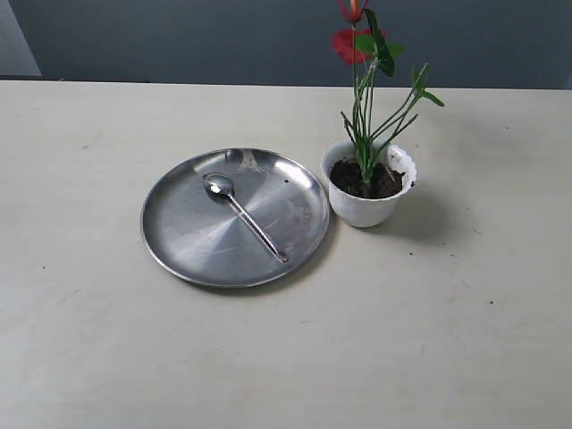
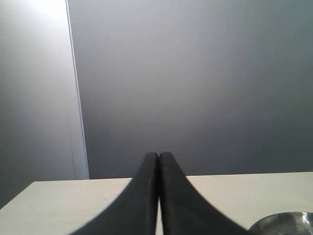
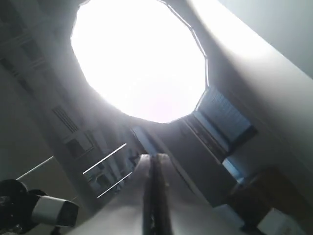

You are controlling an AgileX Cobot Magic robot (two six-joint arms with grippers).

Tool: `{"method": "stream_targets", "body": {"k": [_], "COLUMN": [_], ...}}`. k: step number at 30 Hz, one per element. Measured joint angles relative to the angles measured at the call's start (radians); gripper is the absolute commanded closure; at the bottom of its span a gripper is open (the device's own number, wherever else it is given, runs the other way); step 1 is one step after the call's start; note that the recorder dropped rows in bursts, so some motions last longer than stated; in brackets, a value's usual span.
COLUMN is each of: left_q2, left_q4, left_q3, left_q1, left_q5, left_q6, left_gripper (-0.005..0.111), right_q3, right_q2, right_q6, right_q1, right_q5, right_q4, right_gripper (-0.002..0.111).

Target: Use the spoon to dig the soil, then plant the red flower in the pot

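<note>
Left gripper [image 2: 158, 157] and right gripper [image 3: 154, 159] both have jaws pressed together, holding nothing. The red flower [image 1: 369, 89] stands upright in soil [image 1: 362, 179] inside the pot [image 1: 368, 184] near the worktop's far edge; the spoon [image 1: 242, 214] lies on the steel plate [image 1: 179, 223] beside it

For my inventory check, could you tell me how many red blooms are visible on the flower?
2: one red bloom above the pot, another cut off by the exterior view's top edge; more may be hidden.
</note>
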Motion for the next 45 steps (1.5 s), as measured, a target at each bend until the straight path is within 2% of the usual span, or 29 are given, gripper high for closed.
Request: {"method": "stream_targets", "body": {"k": [6, 8, 14, 18, 21, 26, 30, 34, 39, 45], "left_q2": [0.000, 0.000, 0.000, 0.000, 0.000, 0.000, 0.000, 0.000, 0.000, 0.000], "left_q4": [0.000, 0.000, 0.000, 0.000, 0.000, 0.000, 0.000, 0.000, 0.000, 0.000], "left_q3": [0.000, 0.000, 0.000, 0.000, 0.000, 0.000, 0.000, 0.000, 0.000, 0.000], "left_q1": [0.000, 0.000, 0.000, 0.000, 0.000, 0.000, 0.000, 0.000, 0.000, 0.000], "left_q5": [0.000, 0.000, 0.000, 0.000, 0.000, 0.000, 0.000, 0.000, 0.000, 0.000], "left_q6": [0.000, 0.000, 0.000, 0.000, 0.000, 0.000, 0.000, 0.000, 0.000, 0.000], "left_gripper": [0.106, 0.106, 0.106, 0.106, 0.106, 0.106, 0.106, 0.106, 0.106, 0.106], "right_q3": [0.000, 0.000, 0.000, 0.002, 0.015, 0.085, 0.187, 0.270, 0.286, 0.286], "right_q2": [0.000, 0.000, 0.000, -0.008, -0.045, -0.121, -0.131, -0.131, -0.131, -0.131], "right_q6": [-0.560, -0.694, -1.214, -1.531, -1.680, -1.742, -1.658, -1.645, -1.643, -1.643], "right_q1": [0.052, 0.054, 0.054, 0.054, 0.038, -0.081, -0.235, -0.326, -0.406, -0.416], "right_q5": [0.031, 0.126, 0.638, 0.876, 0.911, 0.919, 0.931, 0.931, 0.972, 0.973], "right_q4": [0.329, 0.472, 0.825, 0.892, 0.903, 0.902, 0.902, 0.880, 0.868, 0.866], "right_gripper": [0.109, 0.109, 0.109, 0.109, 0.109, 0.109, 0.109, 0.109, 0.109, 0.109]}}
